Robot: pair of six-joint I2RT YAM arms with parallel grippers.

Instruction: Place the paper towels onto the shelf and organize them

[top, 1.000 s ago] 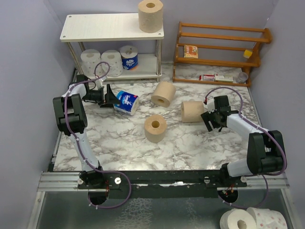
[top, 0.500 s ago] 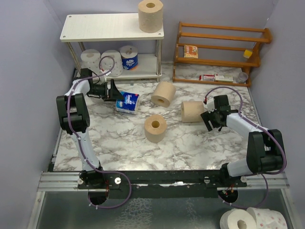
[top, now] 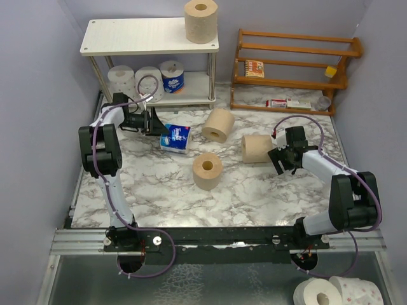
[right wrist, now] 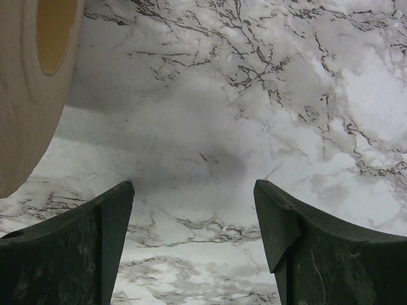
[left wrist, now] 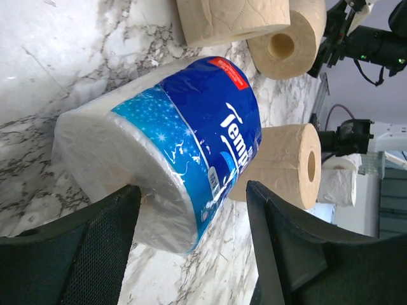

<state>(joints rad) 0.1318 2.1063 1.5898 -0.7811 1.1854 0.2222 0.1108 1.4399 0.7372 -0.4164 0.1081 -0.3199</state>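
Note:
A blue-wrapped paper towel roll (top: 176,138) lies on the marble table (top: 254,190). My left gripper (top: 157,124) is open just left of it. In the left wrist view the roll (left wrist: 178,127) sits at the mouth of the gripper (left wrist: 194,190), against one finger, with a gap to the other. My right gripper (top: 280,160) is open and empty, just right of a tan roll (top: 257,148) lying on its side, seen at the left edge of the right wrist view (right wrist: 32,76). The white shelf (top: 140,36) carries a tan roll (top: 201,20) on top. Its lower board holds two white dotted rolls (top: 135,80) and a blue roll (top: 172,77).
Two more tan rolls (top: 218,124) (top: 207,170) lie mid-table. The orange-brown wooden rack (top: 292,63) with small items stands at the back right. Two white rolls (top: 331,292) sit below the table's near edge at the right. Purple walls close in both sides.
My left gripper has swung back and to the right toward the shelf. The blue roll has shifted slightly right and turned. The right arm has not moved.

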